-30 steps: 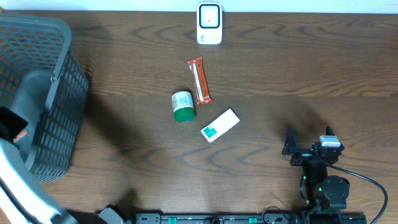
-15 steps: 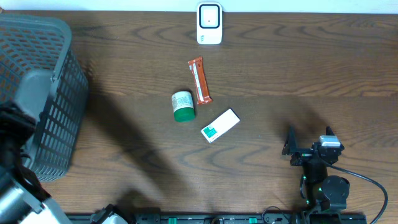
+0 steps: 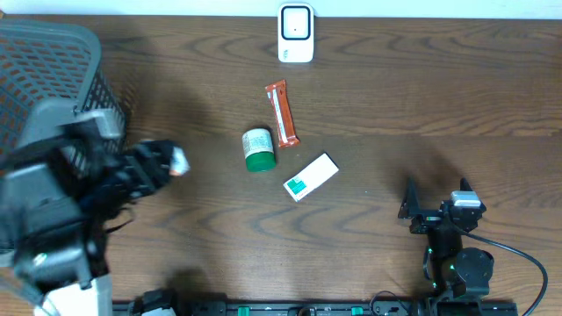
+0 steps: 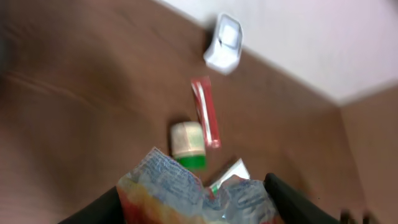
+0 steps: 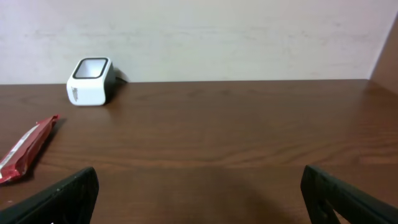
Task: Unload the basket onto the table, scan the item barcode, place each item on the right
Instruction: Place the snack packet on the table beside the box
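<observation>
A crinkled snack packet (image 4: 180,186), printed white above orange and red, sits between the dark fingers of my left gripper (image 4: 196,202), which is part open, holding it. From overhead, the left gripper (image 3: 174,161) hangs over the table just right of the basket, its packet (image 3: 179,161) showing as a pale blur. The white barcode scanner (image 3: 296,33) stands at the far edge, also in the left wrist view as scanner (image 4: 225,43) and the right wrist view as scanner (image 5: 90,81). My right gripper (image 3: 436,191) rests open and empty at the near right; seen from its wrist, the right gripper (image 5: 199,199) holds nothing.
A grey mesh basket (image 3: 61,35) fills the left side. Mid-table lie a red bar (image 3: 281,112), a green-capped tub (image 3: 258,149) and a white-and-green box (image 3: 311,176).
My left arm has swung right, out of the basket and over the table, carrying the packet. The right arm has not moved.
</observation>
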Motion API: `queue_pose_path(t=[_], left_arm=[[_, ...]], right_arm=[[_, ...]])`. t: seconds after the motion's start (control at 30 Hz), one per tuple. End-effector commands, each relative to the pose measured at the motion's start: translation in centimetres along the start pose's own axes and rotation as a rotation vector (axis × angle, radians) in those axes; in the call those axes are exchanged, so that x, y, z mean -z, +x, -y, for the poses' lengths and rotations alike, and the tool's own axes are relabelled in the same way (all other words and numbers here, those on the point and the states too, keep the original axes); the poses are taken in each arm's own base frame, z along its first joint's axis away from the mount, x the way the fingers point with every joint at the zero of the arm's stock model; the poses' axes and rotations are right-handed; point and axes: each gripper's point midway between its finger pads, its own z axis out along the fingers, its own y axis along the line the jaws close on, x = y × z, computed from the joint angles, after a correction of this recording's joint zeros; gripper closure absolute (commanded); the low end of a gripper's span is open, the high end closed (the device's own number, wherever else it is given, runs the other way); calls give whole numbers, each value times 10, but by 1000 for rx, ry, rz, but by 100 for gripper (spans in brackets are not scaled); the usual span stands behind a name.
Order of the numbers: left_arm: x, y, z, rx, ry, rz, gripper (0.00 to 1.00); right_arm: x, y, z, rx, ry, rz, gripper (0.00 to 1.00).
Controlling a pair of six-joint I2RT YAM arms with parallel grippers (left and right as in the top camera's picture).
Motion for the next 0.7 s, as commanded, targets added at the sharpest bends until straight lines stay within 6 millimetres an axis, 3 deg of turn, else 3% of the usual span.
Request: queue_pose_path(t=[0.0,0.17,0.43,0.67], left_arm=[[-39,35,-3,-36,-29,-127,39],[-106,88,8,-129,-57,-259,39],[-194,161,33,-343,-159,-371,39],[-261,213,36,-281,-136,-413,39]], right_arm=[[0,0,1,14,4,3,1],[0,0,1,14,4,3,1],[0,0,1,14,4,3,1],[0,0,1,14,4,3,1]])
